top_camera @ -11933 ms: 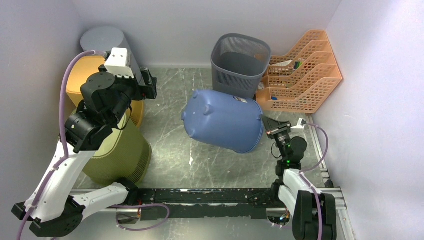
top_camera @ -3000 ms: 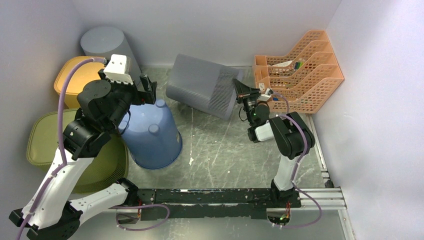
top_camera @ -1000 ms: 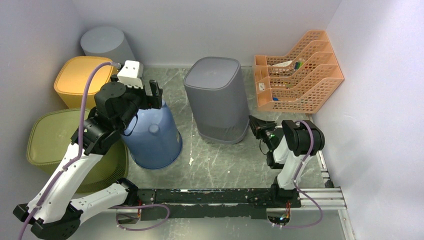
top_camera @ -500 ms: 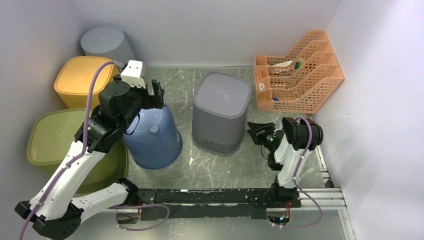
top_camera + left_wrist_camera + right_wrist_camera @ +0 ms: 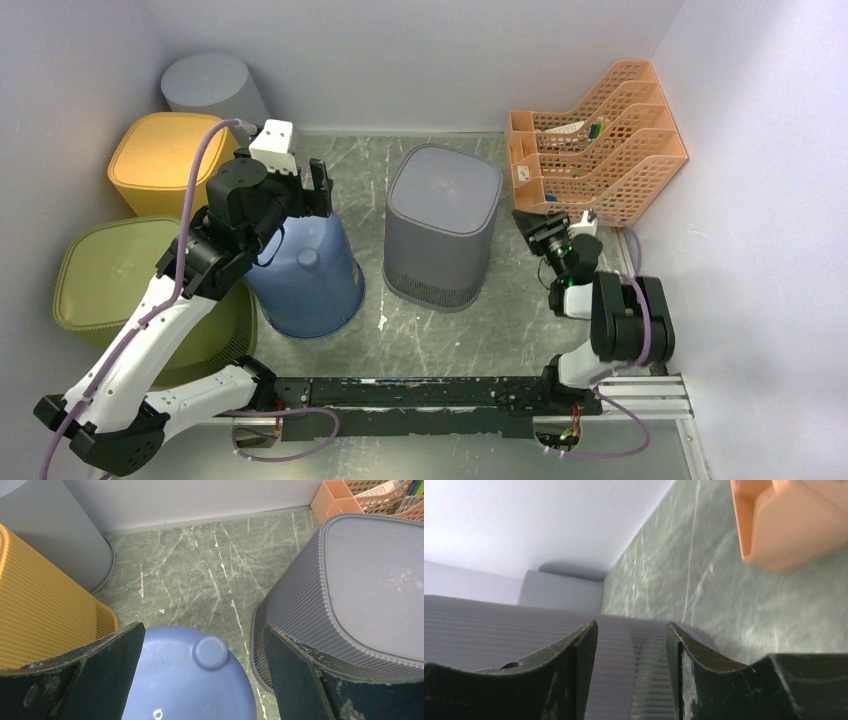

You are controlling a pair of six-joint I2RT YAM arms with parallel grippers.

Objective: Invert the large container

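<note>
Five bins stood bottom-up on the marbled table (image 5: pixel 440 330). Farthest left were an olive bin (image 5: pixel 105 275), a yellow bin (image 5: pixel 160 160) and a round grey bin (image 5: pixel 205 85) at the back wall. Next, the left gripper (image 5: pixel 312 190) hovered with its fingers spread wide over the base of a blue bin (image 5: pixel 305 285), gripping nothing. At the table's middle sat the large container (image 5: pixel 443 225), a grey ribbed bin with its flat base facing up and its rim down on the table, so the flip looked done. It seemed light, thin plastic, stiff enough to keep its shape, with ribs that would resist slipping. With the rim down, a pinch on the lower wall edge looked the only hold. Just to its right, clear of the wall, the right gripper (image 5: pixel 540 230) had its fingers apart and empty. An orange file rack (image 5: pixel 600 150) filled the far right.
</note>
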